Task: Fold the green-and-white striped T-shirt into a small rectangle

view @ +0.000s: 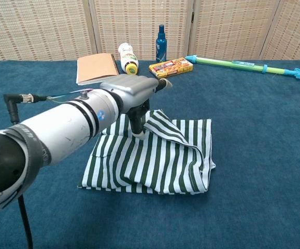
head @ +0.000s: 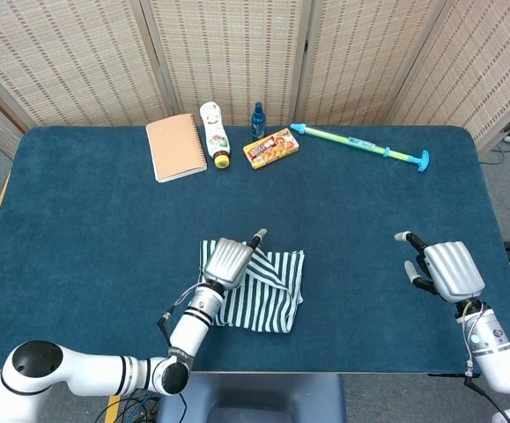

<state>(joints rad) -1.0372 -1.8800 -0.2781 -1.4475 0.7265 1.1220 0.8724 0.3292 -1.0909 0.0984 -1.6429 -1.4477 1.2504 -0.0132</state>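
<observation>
The green-and-white striped T-shirt [head: 270, 295] lies partly folded near the table's front edge, left of centre. In the chest view the T-shirt [view: 155, 163] shows a flap drawn diagonally over its upper part. My left hand [head: 228, 262] is over the shirt's upper left part. In the chest view my left hand [view: 134, 96] has its thumb down just left of the flap and appears to rest on the fabric, with one finger stretched out. My right hand [head: 444, 269] hovers over bare table far to the right, fingers apart and holding nothing.
Along the back of the blue table [head: 105, 220] lie a tan notebook [head: 176, 147], a white bottle [head: 214, 134], a small blue bottle [head: 258, 120], a snack box [head: 270, 147] and a long green-and-blue toy pump [head: 360, 146].
</observation>
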